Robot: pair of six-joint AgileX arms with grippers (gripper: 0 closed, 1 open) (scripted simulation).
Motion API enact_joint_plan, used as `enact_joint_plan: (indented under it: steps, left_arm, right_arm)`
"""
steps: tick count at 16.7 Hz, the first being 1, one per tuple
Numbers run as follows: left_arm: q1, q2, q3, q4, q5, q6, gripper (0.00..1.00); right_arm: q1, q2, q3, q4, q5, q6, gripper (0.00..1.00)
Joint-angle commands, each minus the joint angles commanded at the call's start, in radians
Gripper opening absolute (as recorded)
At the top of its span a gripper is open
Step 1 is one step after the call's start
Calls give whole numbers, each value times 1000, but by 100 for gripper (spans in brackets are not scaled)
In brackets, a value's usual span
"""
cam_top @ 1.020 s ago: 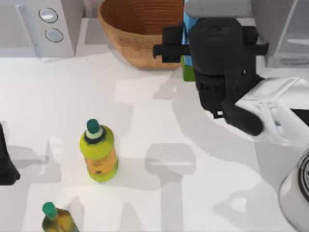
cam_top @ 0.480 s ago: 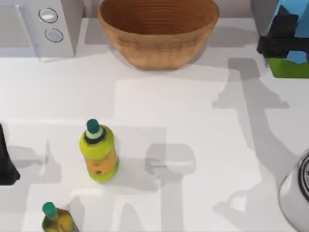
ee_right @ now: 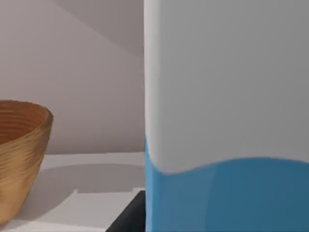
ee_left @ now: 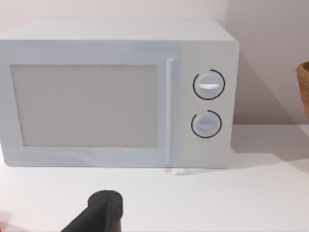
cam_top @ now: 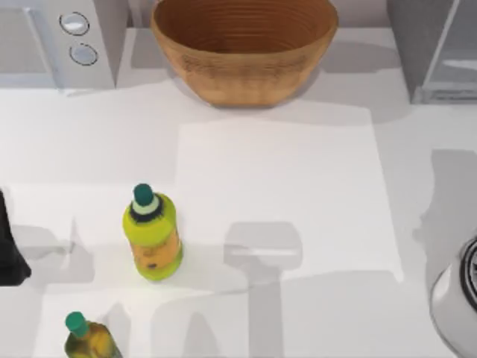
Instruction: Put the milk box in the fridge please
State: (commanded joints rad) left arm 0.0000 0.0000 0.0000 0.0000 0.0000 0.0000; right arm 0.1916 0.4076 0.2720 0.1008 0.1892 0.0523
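The milk box [ee_right: 227,145] stands very close in the right wrist view, white on top and bright blue below. A dark finger [ee_right: 129,218] of my right gripper lies against its side, so the gripper is shut on the carton. The fridge [cam_top: 432,52] is the dark grey appliance with a paler door panel at the table's far right corner. On the table beside it lies a broad shadow [cam_top: 447,201]. My left gripper [cam_top: 7,253] stays parked at the table's left edge.
A wicker basket [cam_top: 242,48] sits at the back middle. A light grey microwave [cam_top: 56,41] with two dials is at the back left. A yellow-green bottle [cam_top: 151,235] stands left of centre, another bottle [cam_top: 88,339] at the front left. A white rounded body [cam_top: 458,298] is at the front right.
My right arm has carried the milk box from beside the basket to the right, past the fridge front, and out of the top view. The left arm has not moved.
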Motion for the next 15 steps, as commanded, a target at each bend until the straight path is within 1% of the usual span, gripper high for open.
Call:
enact_joint_plan:
  steps: [4,7,12,13,15]
  left_arm:
    - [0,0,0,0,0,0,100]
    - [0,0,0,0,0,0,100]
    - [0,0,0,0,0,0,100]
    - [0,0,0,0,0,0,100]
    - [0,0,0,0,0,0,100]
  right_arm:
    - [-125,-274,-178,-67,-124,-34,0]
    - [-180,-386,-256,-95,-178,-49,0]
    - [-192,-408,-272,-101,-189,-52,0]
    - [-190,-418,-232,-94,-182,-48,0]
    - [-191,-408,-223,-84,-185,-47,0]
